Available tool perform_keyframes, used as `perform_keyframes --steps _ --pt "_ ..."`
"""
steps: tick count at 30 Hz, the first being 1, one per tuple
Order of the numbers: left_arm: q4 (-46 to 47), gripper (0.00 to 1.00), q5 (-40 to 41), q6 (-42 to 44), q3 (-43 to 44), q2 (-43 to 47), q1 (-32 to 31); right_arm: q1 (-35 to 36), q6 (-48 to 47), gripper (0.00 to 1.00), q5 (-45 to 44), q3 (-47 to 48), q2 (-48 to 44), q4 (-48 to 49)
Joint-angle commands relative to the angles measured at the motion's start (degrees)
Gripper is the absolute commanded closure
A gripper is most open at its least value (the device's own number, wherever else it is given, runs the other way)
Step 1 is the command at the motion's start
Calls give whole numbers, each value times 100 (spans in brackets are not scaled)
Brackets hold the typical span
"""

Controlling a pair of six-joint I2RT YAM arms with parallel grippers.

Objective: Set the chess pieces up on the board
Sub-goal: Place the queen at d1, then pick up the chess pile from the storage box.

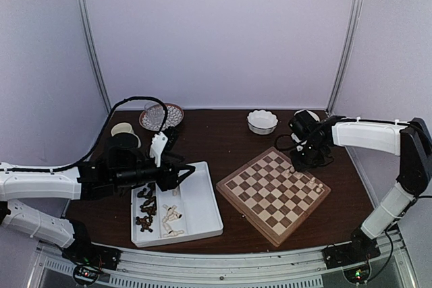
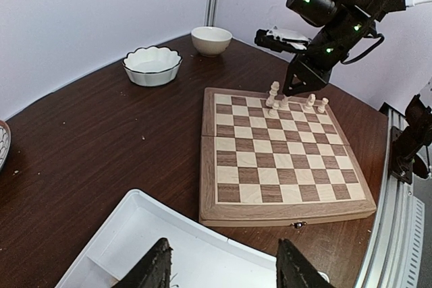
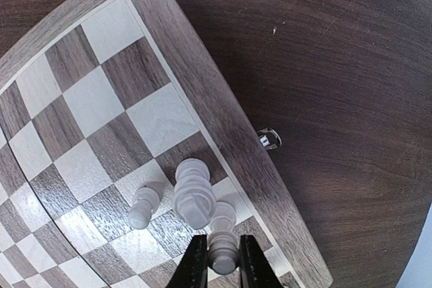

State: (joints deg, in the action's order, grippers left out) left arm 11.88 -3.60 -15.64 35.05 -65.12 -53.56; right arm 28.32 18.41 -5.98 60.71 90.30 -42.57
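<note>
The chessboard (image 1: 273, 197) lies right of centre; it also shows in the left wrist view (image 2: 283, 153). My right gripper (image 1: 297, 164) is at its far edge, shut on a cream chess piece (image 3: 223, 247) that stands on an edge square. A taller cream piece (image 3: 194, 193) and a cream pawn (image 3: 142, 207) stand right beside it. Two more cream pieces (image 2: 310, 102) stand along the same row. My left gripper (image 1: 187, 170) hangs open and empty over the white tray (image 1: 202, 200), which holds dark pieces (image 1: 145, 207) and cream pieces (image 1: 172, 219).
A white scalloped bowl (image 1: 262, 121) and a second white bowl (image 2: 211, 40) stand behind the board. A patterned bowl (image 1: 162, 116) and a cream cup (image 1: 123, 129) stand at the back left. The board's metal clasp (image 3: 268, 138) sticks out from its rim.
</note>
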Motion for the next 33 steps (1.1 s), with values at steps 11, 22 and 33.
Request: perform_keyframes --steps 11,22,33 --pt "-7 47 34 4 116 162 12 -30 16 59 -88 72 -516 -107" --pt "-436 47 260 117 432 -137 13 1499 -696 55 -411 20 -2023 457" --pt "-1486 49 2054 -1046 846 -980 277 2477 -786 53 123 1121 -1444 1079"
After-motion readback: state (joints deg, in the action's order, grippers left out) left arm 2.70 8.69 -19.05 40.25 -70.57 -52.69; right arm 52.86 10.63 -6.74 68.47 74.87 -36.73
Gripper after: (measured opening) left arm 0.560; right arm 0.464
